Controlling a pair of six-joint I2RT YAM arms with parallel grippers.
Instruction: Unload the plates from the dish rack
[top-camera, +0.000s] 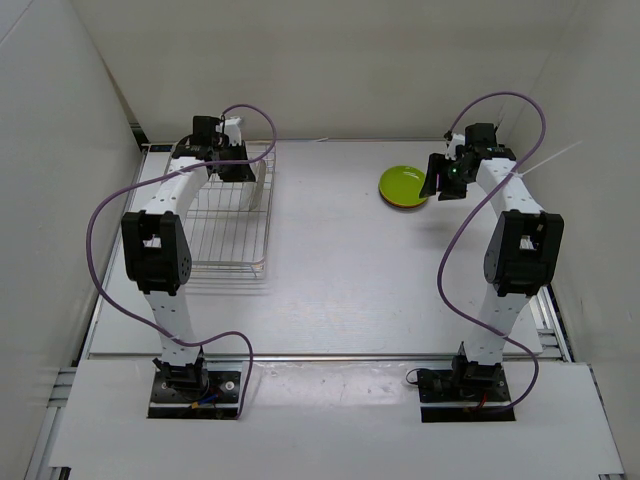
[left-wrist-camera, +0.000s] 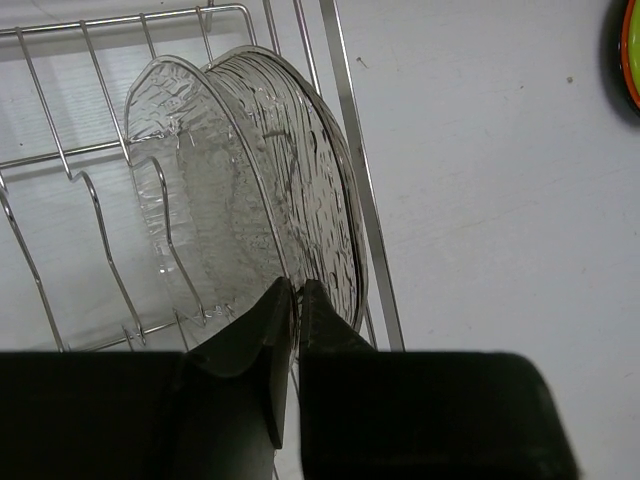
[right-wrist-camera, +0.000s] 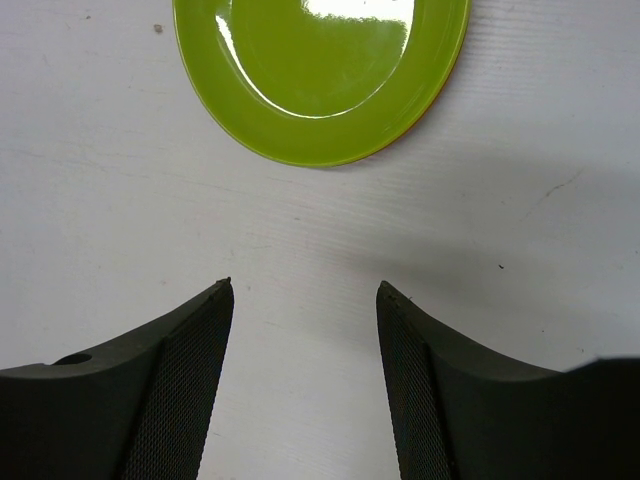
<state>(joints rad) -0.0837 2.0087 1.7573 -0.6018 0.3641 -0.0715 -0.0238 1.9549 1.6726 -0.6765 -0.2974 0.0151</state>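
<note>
Currently the table (top-camera: 340, 290) carries the dish rack (top-camera: 215, 235) at 9 o'clock in the top view. A clear plate (left-wrist-camera: 240, 190) stands on edge inside it, against the wire wall at the rack's 2 o'clock. The lime green plate (top-camera: 403, 184) lies flat on the table at 1 o'clock, stacked on the orange plate (left-wrist-camera: 631, 85), which shows only as a thin rim. The left gripper (left-wrist-camera: 292, 300) is pinched on the clear plate's rim. The right gripper (right-wrist-camera: 305, 284) hangs over bare table at the green plate's 3 o'clock, fingers apart.
</note>
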